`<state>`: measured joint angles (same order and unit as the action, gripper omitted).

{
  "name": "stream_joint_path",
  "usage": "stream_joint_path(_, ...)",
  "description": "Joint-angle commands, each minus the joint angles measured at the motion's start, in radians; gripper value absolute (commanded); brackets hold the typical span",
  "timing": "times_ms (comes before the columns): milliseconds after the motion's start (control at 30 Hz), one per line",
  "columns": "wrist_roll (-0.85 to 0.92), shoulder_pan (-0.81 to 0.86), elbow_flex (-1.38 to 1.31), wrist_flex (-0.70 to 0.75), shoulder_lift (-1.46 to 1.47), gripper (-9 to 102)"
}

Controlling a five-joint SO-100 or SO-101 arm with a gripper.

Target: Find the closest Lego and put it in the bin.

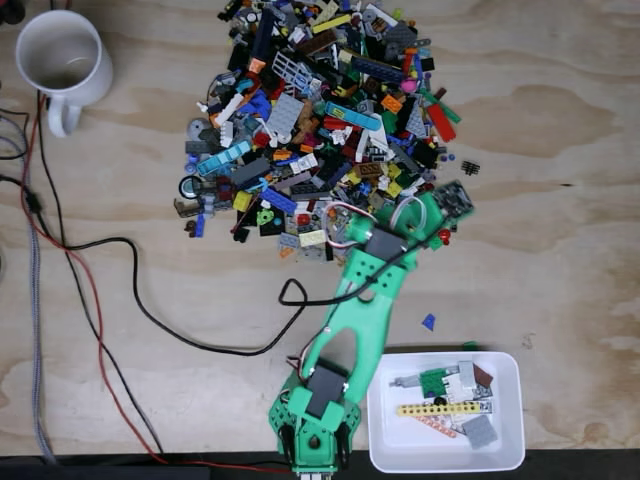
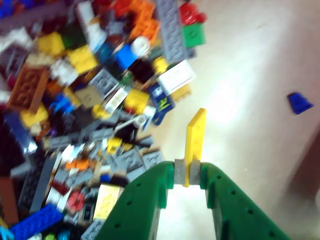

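Note:
In the wrist view my green gripper [image 2: 187, 172] is shut on a thin yellow Lego plate [image 2: 196, 135] that stands upright between the jaws, just off the right edge of the Lego pile [image 2: 90, 100]. In the fixed view the gripper [image 1: 432, 222] hangs over the lower right edge of the pile [image 1: 320, 120], and the arm hides the yellow plate. The bin [image 1: 510, 420], a shallow white tray, sits at the bottom right beside the arm's base and holds several Lego pieces.
A lone blue Lego [image 1: 428, 322] lies on the plywood between pile and bin and also appears in the wrist view [image 2: 299, 103]. A white mug [image 1: 60, 60] stands at the top left. Black and red cables [image 1: 100, 300] run across the left side.

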<state>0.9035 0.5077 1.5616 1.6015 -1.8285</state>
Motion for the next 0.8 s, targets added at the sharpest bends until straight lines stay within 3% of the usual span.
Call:
stream_joint_path(0, 0.140, 0.390, 0.049, 0.002, -0.144, 0)
stream_joint_path(200, 0.270, 0.716, 0.210, -0.077, -0.201, 0)
stream_joint_path(400, 0.391, 0.900, 0.360, -0.140, -0.267, 0)
stream_joint_path(500, 0.407, 0.923, 0.373, -0.153, -0.290, 0)
stream_joint_path(600, 0.403, 0.916, 0.360, -0.179, -0.304, 23)
stream_joint_path(767, 0.403, 0.723, 0.259, -0.192, -0.313, 24)
